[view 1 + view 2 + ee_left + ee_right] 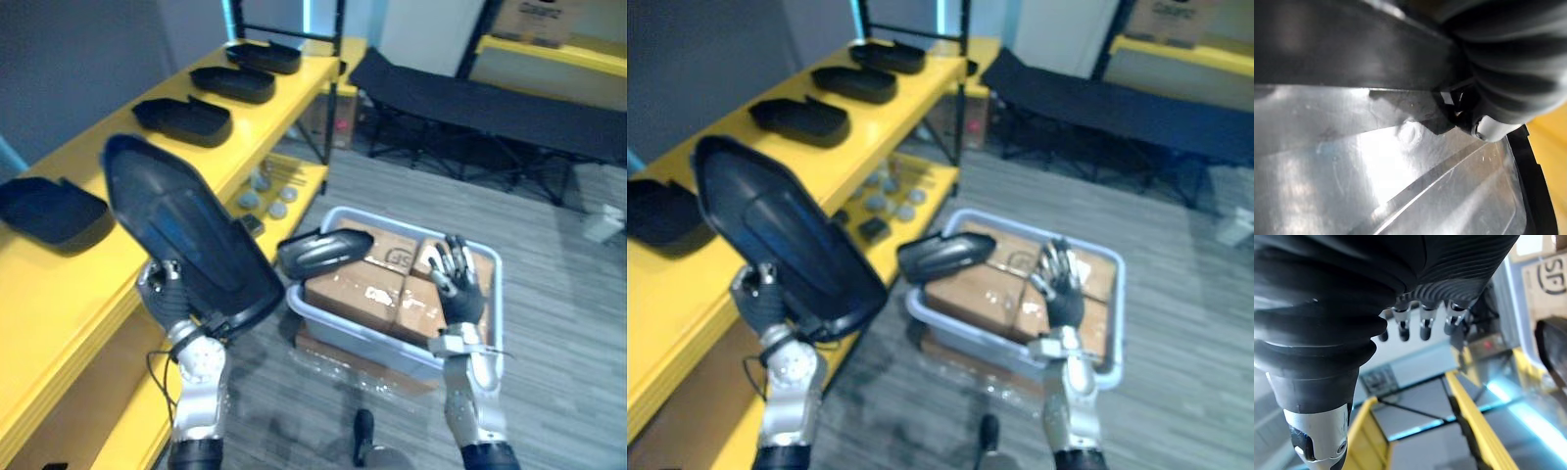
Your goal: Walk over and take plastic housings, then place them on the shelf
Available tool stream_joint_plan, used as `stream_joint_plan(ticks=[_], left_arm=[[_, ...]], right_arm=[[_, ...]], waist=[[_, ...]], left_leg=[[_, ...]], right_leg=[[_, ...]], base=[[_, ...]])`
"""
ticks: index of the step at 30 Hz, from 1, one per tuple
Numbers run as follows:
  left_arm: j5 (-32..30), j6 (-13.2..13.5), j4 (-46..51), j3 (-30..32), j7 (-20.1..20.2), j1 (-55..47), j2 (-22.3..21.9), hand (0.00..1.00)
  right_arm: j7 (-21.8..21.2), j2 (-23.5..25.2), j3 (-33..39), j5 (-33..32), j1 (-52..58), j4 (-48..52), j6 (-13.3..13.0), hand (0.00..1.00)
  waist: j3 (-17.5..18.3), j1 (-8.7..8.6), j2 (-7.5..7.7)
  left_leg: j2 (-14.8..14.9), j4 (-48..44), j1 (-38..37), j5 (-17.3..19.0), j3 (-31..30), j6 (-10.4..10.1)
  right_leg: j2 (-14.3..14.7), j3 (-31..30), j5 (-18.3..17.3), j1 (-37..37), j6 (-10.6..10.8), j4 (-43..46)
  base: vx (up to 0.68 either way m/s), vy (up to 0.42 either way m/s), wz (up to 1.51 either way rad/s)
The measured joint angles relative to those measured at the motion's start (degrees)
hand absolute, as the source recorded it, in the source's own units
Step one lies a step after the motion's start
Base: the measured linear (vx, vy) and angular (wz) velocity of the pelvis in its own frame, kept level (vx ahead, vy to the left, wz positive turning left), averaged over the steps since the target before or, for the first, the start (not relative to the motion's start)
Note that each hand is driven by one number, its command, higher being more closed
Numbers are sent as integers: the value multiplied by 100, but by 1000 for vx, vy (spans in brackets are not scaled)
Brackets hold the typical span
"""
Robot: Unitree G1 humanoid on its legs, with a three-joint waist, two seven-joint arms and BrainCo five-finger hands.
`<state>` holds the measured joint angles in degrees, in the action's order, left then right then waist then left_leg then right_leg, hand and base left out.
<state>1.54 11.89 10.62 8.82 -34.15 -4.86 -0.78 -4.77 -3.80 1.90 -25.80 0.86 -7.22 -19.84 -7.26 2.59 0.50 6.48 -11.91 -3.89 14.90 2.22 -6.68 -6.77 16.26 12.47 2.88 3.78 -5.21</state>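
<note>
Housing, gripped upright in the left robot hand beside the shelf, awaits placing, while four housings already lie there and a spare rests on the bin boxes by the open-fingered, empty right robot hand.

Smooth, glossy black plastic on the raised housing, sheen streaked across its inner face. Glossy yellow paint on the shelf. Matt brown cardboard boxes inside a pale, smooth plastic bin. Black cloth on the cot. Grey wood-grain floor.
</note>
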Motion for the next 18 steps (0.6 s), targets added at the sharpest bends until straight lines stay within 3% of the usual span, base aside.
stream_joint_plan(ticks=[7, 11, 18], left_arm=[[98, 69, 404, 537, 259, -671, -8, 100], [97, 204, 450, 819, 357, -881, -34, 100], [-56, 285, 987, 1369, 385, -1023, -46, 100]], right_arm=[[361, 53, -253, 73, -151, -111, 39, 0], [339, 65, -291, 52, -346, -362, 92, 0], [27, 59, -624, -153, -546, -681, 292, 0]], waist=[[43, 328, -61], [69, 368, -70], [112, 623, -85]], left_leg=[[-41, -55, 136, -12, -418, 9], [-99, -6, 196, -92, -663, 15], [-177, 70, 325, -214, -946, 15]], right_leg=[[-52, 431, -82, -209, 32, -1], [-127, 687, -108, -293, 54, 0], [-212, 966, -127, -318, 73, 1]], base=[[-3, -7, 35], [-2, -3, 30], [-9, -6, 21]])
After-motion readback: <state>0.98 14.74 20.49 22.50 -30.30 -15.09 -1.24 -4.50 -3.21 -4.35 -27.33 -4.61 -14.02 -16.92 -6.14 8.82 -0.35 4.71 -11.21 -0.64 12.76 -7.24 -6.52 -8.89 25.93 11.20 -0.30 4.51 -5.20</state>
